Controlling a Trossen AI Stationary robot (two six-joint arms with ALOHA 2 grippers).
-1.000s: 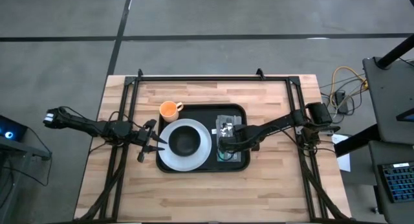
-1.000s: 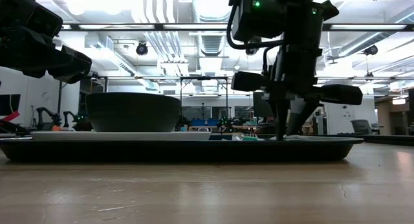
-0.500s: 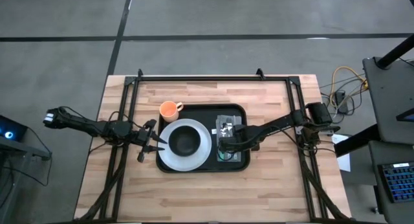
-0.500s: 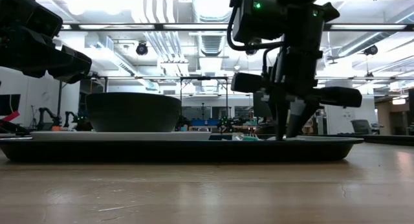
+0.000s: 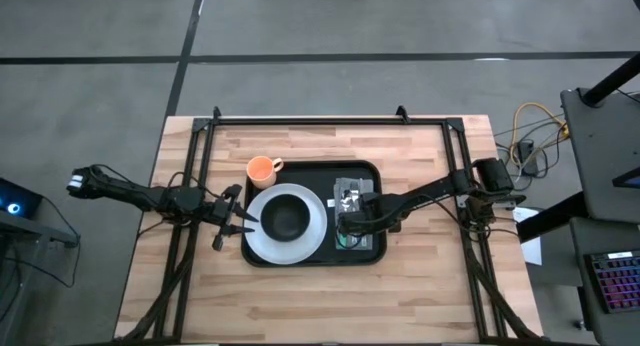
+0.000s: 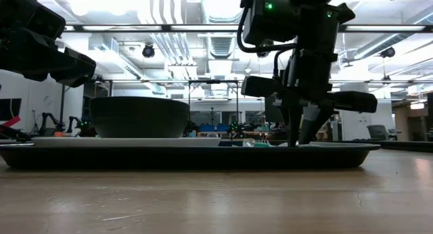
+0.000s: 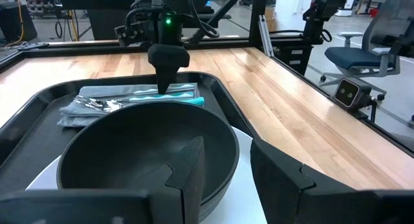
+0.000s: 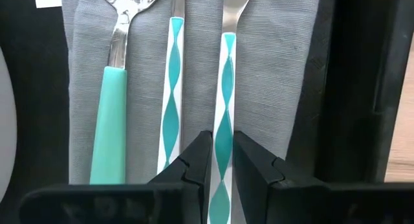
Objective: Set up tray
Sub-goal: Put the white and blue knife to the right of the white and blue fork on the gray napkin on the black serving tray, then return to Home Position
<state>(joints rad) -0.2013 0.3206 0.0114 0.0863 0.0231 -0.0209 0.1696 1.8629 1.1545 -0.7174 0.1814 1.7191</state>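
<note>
Showing the black tray [image 5: 313, 172] at the centre of the overhead frame, lying flat on the wooden counter [image 5: 320, 296]. On the tray's left half sits a white plate [image 5: 262, 244] carrying a black bowl [image 5: 285, 219]; on its right half lies a grey napkin [image 8: 284, 68] with 3 pieces of cutlery laid side by side. An orange mug [image 5: 262, 170] stands in the tray's upper-left corner.

The right pincer [image 8: 220, 160] points down over the napkin, right of the bowl in the overhead frame. Its 2 fingers are drawn narrow around the teal-and-white striped handle of the knife [image 8: 226, 114], 1 finger on each side; whether they press the handle or merely flank it cannot be told. A second striped handle [image 8: 173, 101] and a spoon with a plain teal handle [image 8: 108, 114] lie to the left of the knife in the right wrist frame.

The left pincer [image 5: 237, 222] hovers at the tray's left edge, beside the plate. Its fingers [image 7: 278, 179] stand apart, holding nothing, with the bowl just ahead of them.

In the low frame, the tray [image 6: 203, 156] spans the middle of the counter, the bowl [image 6: 140, 116] at centre left.
</note>
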